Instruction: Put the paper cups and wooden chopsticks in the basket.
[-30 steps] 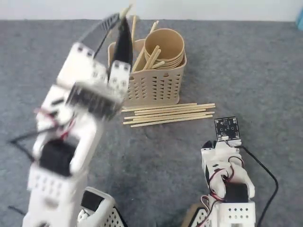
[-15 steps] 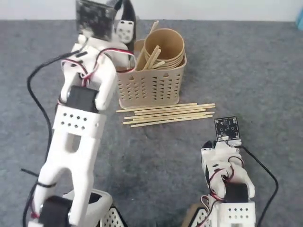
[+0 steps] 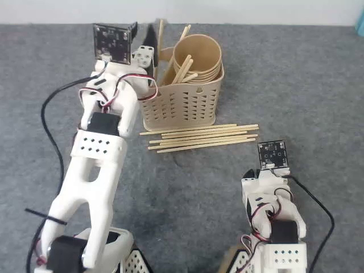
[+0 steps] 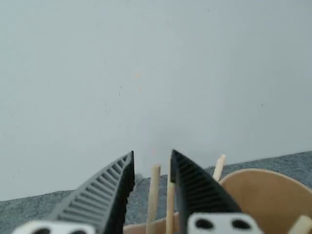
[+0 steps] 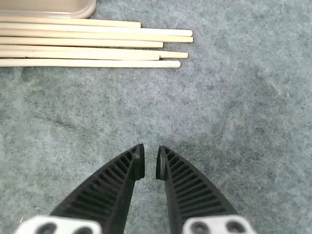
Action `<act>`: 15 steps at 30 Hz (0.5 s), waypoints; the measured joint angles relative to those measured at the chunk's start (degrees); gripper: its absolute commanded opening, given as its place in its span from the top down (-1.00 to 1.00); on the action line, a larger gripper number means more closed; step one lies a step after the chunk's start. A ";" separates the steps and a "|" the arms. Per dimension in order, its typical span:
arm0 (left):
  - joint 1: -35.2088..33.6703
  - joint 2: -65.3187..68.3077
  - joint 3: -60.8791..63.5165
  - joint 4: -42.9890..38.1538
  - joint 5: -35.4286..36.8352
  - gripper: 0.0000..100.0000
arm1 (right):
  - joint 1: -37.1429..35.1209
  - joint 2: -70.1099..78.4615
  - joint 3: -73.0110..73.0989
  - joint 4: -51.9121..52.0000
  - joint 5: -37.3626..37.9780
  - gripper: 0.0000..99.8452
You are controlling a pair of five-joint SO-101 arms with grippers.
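Note:
A beige basket (image 3: pixel 181 105) stands at the back of the grey mat. Stacked paper cups (image 3: pixel 197 57) and a few wooden chopsticks (image 3: pixel 183 67) are inside it. My left gripper (image 3: pixel 145 29) hovers open over the basket's far left corner. Between its fingers (image 4: pixel 152 155) I see two upright chopsticks (image 4: pixel 154 195) and a cup rim (image 4: pixel 265 187). Several loose chopsticks (image 3: pixel 199 137) lie side by side on the mat in front of the basket. My right gripper (image 5: pixel 150 165) is partly open and empty, low over the mat, a short way from those chopsticks (image 5: pixel 92 46).
The right arm (image 3: pixel 272 219) is folded at the front right, and a black cable (image 3: pixel 318 207) trails beside it. The left arm (image 3: pixel 96 170) spans the left side from front to back. Bare grey mat lies right of the basket. A white wall rises behind it.
The left arm came down from a blurred pose above the basket's far left corner to a steady, lower one there. The right arm and the loose chopsticks stayed put.

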 measured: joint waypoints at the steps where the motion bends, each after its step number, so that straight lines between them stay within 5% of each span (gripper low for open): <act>1: -0.35 0.00 0.00 0.62 0.00 0.42 | 0.00 0.00 0.00 0.00 0.00 0.88; 15: -8.88 -28.75 0.09 30.59 0.00 0.56 | 0.00 0.00 0.00 0.00 0.00 0.88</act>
